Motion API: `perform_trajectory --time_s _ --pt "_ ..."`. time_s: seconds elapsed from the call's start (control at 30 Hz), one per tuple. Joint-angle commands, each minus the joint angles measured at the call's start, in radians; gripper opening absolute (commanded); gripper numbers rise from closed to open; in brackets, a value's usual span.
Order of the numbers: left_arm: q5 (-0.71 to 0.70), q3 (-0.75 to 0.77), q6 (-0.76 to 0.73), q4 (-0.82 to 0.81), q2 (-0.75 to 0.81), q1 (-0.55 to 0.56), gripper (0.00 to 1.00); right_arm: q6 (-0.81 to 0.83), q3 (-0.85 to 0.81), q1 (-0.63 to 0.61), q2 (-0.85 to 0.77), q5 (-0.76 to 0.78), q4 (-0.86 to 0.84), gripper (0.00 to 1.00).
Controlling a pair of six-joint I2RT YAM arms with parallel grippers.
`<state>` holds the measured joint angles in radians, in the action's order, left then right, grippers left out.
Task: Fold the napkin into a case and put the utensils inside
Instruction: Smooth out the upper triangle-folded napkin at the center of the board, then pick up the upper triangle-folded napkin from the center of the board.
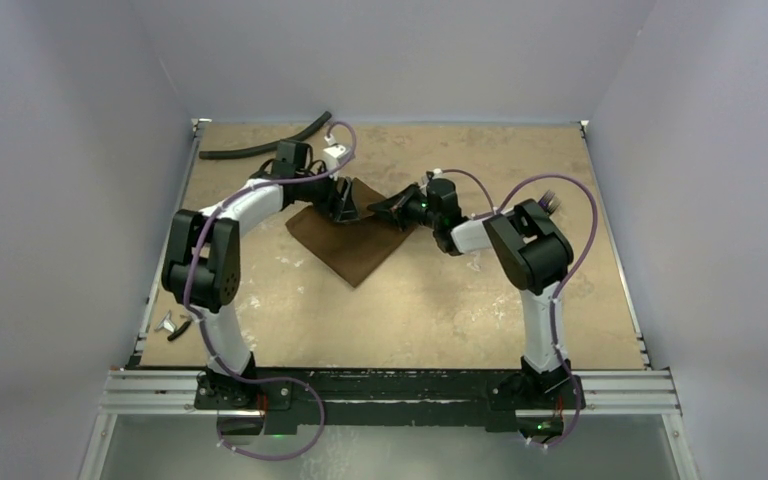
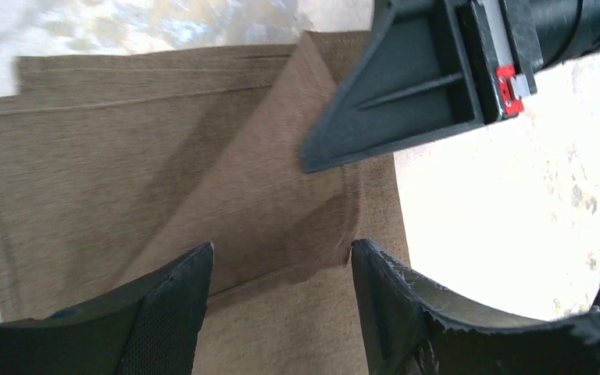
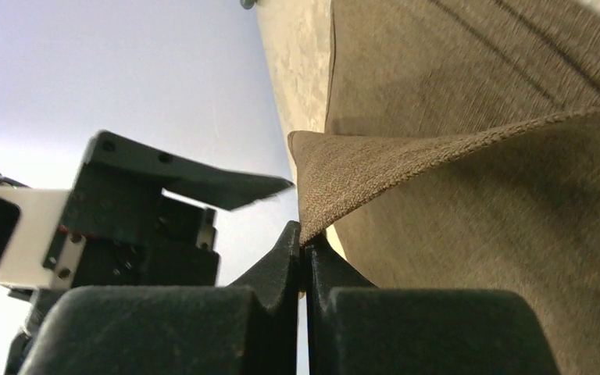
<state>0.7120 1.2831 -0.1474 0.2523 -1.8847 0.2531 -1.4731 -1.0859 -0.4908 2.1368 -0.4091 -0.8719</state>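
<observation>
Seen from above, the napkin [image 1: 345, 245] lies mid-table, with the left gripper [image 1: 345, 207] at its 12 o'clock and the right gripper [image 1: 384, 209] at 1 o'clock.

Left wrist: your jaws stand released above the fold.

Right wrist: the jaws are clenched on the raised corner. Carry it low and lay the hem square.

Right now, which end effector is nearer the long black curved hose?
Left. The left end effector hangs open over the brown cloth napkin, right of the hose; the right end effector, pinching the napkin's corner, is farther right.
</observation>
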Motion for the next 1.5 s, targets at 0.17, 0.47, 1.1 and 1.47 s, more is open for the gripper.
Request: perform_trajectory --time_s 0.17,0.47,1.1,1.47 --pt "-0.046 0.075 -0.099 0.099 0.129 -0.122 0.59 0.082 0.082 -0.048 -0.118 0.0 0.075 0.0" --pt "-0.126 -0.041 -0.253 0.137 0.14 -0.154 0.46 0.115 0.134 -0.09 -0.171 0.006 0.118 0.0" --pt "-0.25 -0.159 -0.33 0.048 0.161 -0.155 0.34 0.188 0.221 -0.124 -0.229 0.033 0.183 0.02" --pt "-0.285 -0.19 -0.361 0.037 0.178 -0.155 0.33 0.195 0.231 -0.149 -0.239 0.052 0.191 0.02"
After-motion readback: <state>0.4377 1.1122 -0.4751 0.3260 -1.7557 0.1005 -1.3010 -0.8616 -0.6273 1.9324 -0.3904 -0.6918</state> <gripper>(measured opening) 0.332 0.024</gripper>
